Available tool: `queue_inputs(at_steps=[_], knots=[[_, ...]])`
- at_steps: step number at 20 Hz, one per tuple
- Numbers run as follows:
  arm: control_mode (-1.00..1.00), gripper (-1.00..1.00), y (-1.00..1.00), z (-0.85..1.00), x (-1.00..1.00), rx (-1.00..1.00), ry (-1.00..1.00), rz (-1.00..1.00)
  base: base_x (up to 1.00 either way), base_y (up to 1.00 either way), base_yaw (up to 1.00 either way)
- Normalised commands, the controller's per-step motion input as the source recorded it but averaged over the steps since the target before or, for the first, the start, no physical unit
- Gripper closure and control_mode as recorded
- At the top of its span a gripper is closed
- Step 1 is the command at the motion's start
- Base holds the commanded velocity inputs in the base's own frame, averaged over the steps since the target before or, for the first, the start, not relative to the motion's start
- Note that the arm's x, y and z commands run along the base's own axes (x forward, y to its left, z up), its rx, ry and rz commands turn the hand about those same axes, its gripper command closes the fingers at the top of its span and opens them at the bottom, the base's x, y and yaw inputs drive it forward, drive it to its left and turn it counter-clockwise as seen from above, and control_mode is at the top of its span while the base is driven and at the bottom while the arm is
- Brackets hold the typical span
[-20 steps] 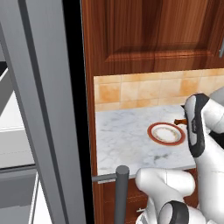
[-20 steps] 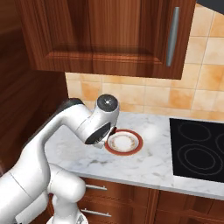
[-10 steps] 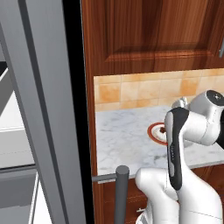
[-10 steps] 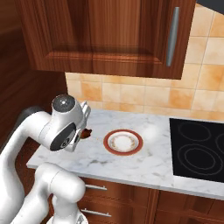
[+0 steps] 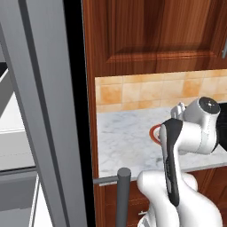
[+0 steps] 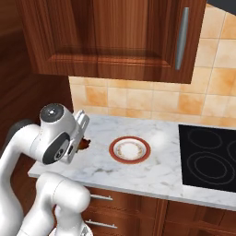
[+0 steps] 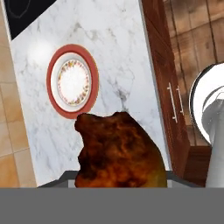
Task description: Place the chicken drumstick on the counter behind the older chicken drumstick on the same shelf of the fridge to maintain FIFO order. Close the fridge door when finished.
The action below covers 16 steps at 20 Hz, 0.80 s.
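- The fridge [image 5: 44,111], its door edge at nine o'clock in the left base view, awaits; we judge the carry step underway, the swing toward its shelf next.
- The bench [image 6: 152,170] carries an empty red-rimmed plate [image 6: 129,149].
- Our claw [image 6: 83,138] grips the chicken drumstick [image 7: 118,151], hanging above the bench at the plate's nine o'clock.

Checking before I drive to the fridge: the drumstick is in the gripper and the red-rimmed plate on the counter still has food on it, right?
Not quite. The chicken drumstick is in the gripper, but the red-rimmed plate on the counter is empty, as the hand view shows.
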Motion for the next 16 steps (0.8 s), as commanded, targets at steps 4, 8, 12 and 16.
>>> queue_inputs(at_steps=[4, 8, 12, 16], knots=[[1.0, 1.0, -0.08, 0.0, -0.27, 0.0, 0.01, -0.01, -0.47, -0.17, -0.02], [1.0, 1.0, 0.0, 0.0, 0.0, 0.0, 0.0, 0.0, -1.0, -0.17, -0.01], [1.0, 1.0, 0.0, 0.0, 0.0, 0.0, 0.0, 0.0, -1.0, 0.0, 0.0], [1.0, 1.0, 0.0, 0.0, 0.0, 0.0, 0.0, 0.0, -1.0, 0.32, 0.03]])
